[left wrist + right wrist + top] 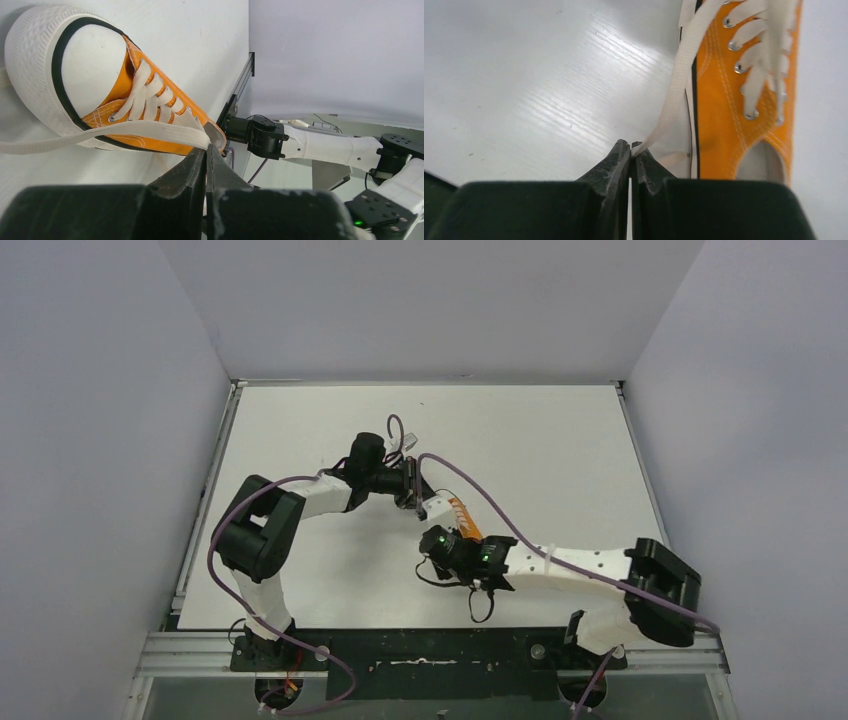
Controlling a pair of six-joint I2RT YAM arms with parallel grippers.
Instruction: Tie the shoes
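The orange sneaker [462, 515] lies mid-table between both grippers, mostly hidden by them from above. In the left wrist view the shoe [145, 112] shows its white toe cap and laced front. My left gripper [207, 149] is shut on a whitish lace [125, 131] that runs taut across the shoe's side. In the right wrist view the shoe [744, 90] is at the upper right. My right gripper [630, 145] is shut on the other lace [676, 85], which stretches from the eyelets down to the fingertips. From above, the left gripper [412, 495] and the right gripper [440, 540] sit at opposite ends of the shoe.
The white table [560, 440] is walled on three sides by grey panels. Purple cables [500, 520] loop over both arms. The right arm [340, 147] shows in the left wrist view behind the shoe. The black mounting rail [430, 650] runs along the near edge.
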